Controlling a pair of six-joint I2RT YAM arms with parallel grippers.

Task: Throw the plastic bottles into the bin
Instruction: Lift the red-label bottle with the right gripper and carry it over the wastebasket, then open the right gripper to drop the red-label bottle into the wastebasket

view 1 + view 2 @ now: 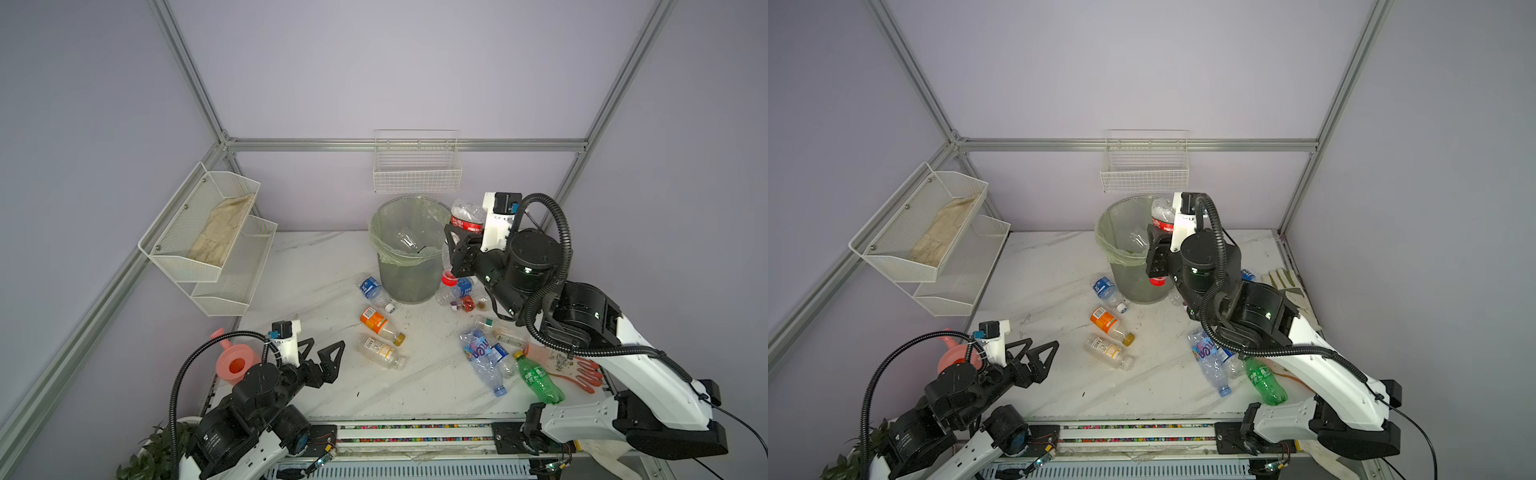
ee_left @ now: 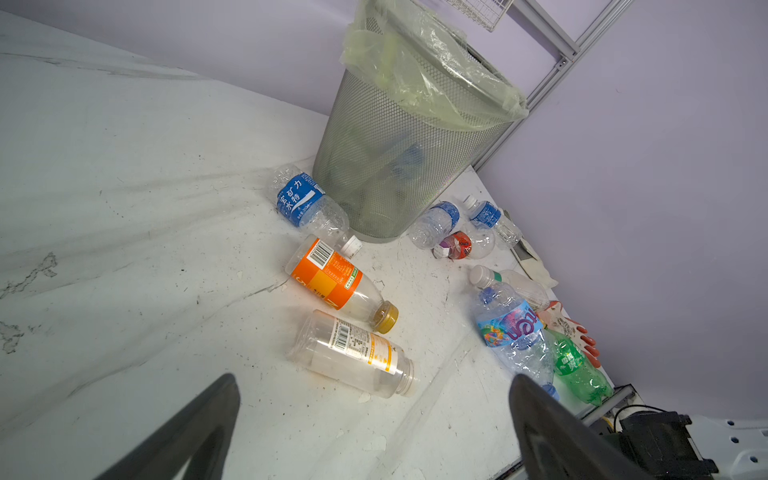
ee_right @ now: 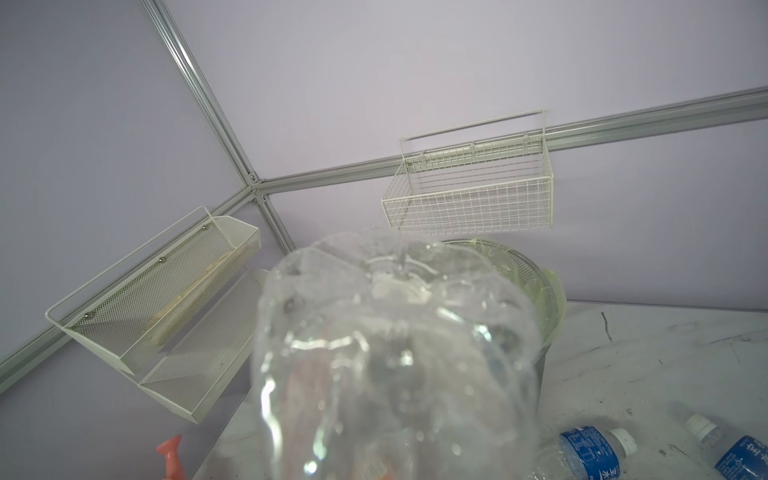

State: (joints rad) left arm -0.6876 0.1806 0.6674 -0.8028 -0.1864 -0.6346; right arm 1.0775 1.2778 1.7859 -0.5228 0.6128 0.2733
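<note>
Clear plastic, red label: the red-label bottle (image 1: pixel 467 218) is clamped in the right gripper (image 1: pixel 460 249), with the jaws closed on its body at the label. It's held roughly upright but inverted, base end up and red cap hanging below the fingers. It's in the air at rim height, right against the right-hand side of the bin (image 1: pixel 405 286). Can't tell from either top view whether it's over the opening or just outside the rim. The right wrist view is mostly bottle base, with the bin rim showing behind it.

One clear bottle (image 1: pixel 405 241) is already lying inside on the green liner.

The left gripper (image 1: pixel 322 353) has its jaws spread wide with nothing between them. It's over the front-left of the table (image 1: pixel 316 266), well apart from the bin.

On the table, all lying flat:
- The pale-label bottle (image 1: pixel 380 351) is nearest the left gripper.
- The orange-label bottle (image 1: pixel 376 322) is just behind that.
- The blue-label bottle (image 1: pixel 371 288) is just beside the bin's base.
- The crushed blue bottle (image 1: pixel 480 353) and the green bottle (image 1: pixel 538 378) are side by side under the right arm.
</note>
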